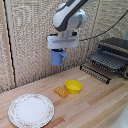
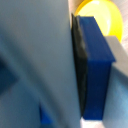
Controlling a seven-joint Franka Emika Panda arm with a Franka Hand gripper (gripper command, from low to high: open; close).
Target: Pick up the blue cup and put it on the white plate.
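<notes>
**Blue cup held in the air above the bench**

Jaws are closed on the cobalt cup (image 1: 58,58), as the two views show: in the exterior view the cup hangs directly under the gripper (image 1: 60,51) with nothing beneath it, and in the wrist view a dark blue fingertip (image 2: 97,70) with its black pad presses flat against a pale blue wall that fills most of the picture, which is the cup (image 2: 35,60) very close to the camera and blurred. The cup is well above the wooden bench (image 1: 100,100), over its back part near the woven wall, and it touches no surface. It looks upright; its handle I cannot make out for sure.

The alabaster dining ware (image 1: 31,110) lies flat near the front edge of the bench, toward the corner at the exterior view's left. It carries nothing. The cup is not over it; it hangs further back and more toward the exterior view's right.

A yellow bowl (image 1: 74,87) stands around the middle of the bench, and in the wrist view the same bowl (image 2: 102,15) shows behind the fingertip. Just beside the bowl, on the side of the plate, lies a small orange block (image 1: 61,92). A black wire rack (image 1: 107,62) stands at the back of the bench on the exterior view's right.
</notes>
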